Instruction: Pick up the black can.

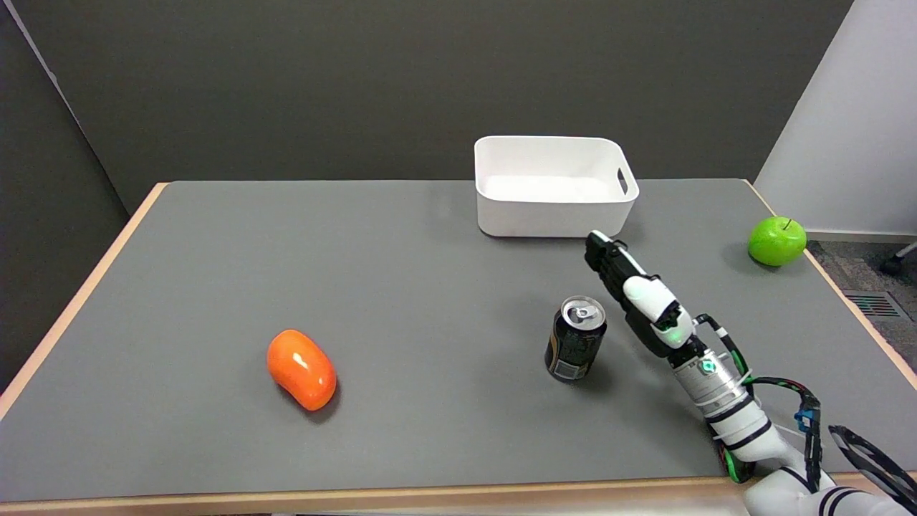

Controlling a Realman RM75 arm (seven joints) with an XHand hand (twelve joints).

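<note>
While approaching, treat the black can (pixel 576 340) as the single landmark; locate everything else from it.

Grey table (pixel 401 287): carries the can upright, right of centre and toward the near edge, silver top with pull tab facing up.

White bin (pixel 553 186): beyond the can, toward the far edge, slightly right, well apart from it. Not part of this step.

Right hand (pixel 630 283): just right of the can and slightly beyond it, reached in from the lower right. Fingers extended forward and lying close together, pointing up-left past the can's top. Nothing held. No contact with the can visible; a narrow strip of table shows between them. Thumb position cannot be told from this view.

Orange object (pixel 301 369): far left of the can, slightly nearer. Well clear of the approach path.

Green apple (pixel 776 241): far right of the can, near the table's right edge.

Step in hand, as judged: approach and alignment; grasp not yet begun.

Next move, as judged: spread the fingers wide enough to take the can's body, lower and shift left until the can sits between thumb and fingers, then close around the mid-wall. Avoid nudging the rim sideways; likely to tip or slide an upright can.
</note>
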